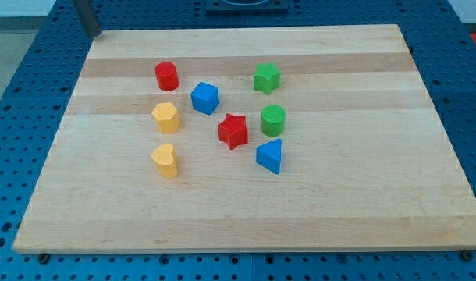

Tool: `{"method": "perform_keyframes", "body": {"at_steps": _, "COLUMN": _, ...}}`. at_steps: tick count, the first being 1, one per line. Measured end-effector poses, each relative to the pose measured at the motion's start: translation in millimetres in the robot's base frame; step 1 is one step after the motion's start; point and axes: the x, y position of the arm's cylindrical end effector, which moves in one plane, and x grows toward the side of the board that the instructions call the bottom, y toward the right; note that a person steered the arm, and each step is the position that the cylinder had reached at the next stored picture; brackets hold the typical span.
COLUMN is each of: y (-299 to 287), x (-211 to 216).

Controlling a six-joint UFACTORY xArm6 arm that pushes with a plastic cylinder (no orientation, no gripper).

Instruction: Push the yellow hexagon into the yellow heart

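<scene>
The yellow hexagon (166, 118) sits on the wooden board (363, 195), left of centre. The yellow heart (165, 160) lies just below it in the view, with a small gap between them. My tip (97, 33) shows as the end of a dark rod at the view's top left, at the board's far left corner. It is well up and left of the hexagon and touches no block.
A red cylinder (166, 76) stands above the hexagon and a blue cube (205, 97) to its upper right. A red star (233, 130), green cylinder (273, 120), green star (266, 78) and blue triangle (270, 155) lie further right.
</scene>
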Motion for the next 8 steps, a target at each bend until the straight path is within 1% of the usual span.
{"method": "perform_keyframes", "body": {"at_steps": 1, "y": 2.6, "x": 45.0}}
{"method": "perform_keyframes", "body": {"at_steps": 2, "y": 6.3, "x": 113.4}}
{"method": "perform_keyframes", "body": {"at_steps": 3, "y": 13.5, "x": 112.1}}
{"method": "perform_keyframes", "body": {"at_steps": 4, "y": 87.6, "x": 112.3}}
{"method": "perform_keyframes", "body": {"at_steps": 5, "y": 103.0, "x": 114.8}}
{"method": "perform_keyframes", "body": {"at_steps": 6, "y": 116.4, "x": 164.8}}
{"method": "perform_keyframes", "body": {"at_steps": 8, "y": 163.9, "x": 178.8}}
